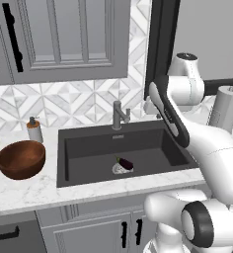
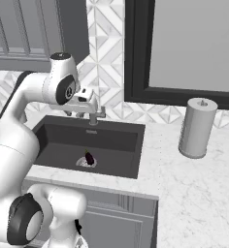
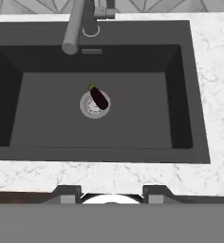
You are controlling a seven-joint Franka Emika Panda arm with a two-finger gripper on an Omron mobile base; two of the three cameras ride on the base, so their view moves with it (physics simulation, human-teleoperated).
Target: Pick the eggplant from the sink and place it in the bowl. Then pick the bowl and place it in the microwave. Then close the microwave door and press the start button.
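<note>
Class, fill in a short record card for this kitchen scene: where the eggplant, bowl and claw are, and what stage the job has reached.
eggplant: lying on the drain, middle of the sink floor
bowl: upright on the counter left of the sink, nothing visible inside
claw: above the sink's near edge, holding nothing
faucet: behind the basin
stage: eggplant not yet picked

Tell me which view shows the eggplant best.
The hand view: it looks straight down into the sink, with the eggplant plain across the drain, green stem visible. The left base view and right base view show it smaller, as a dark shape on the drain.
</note>
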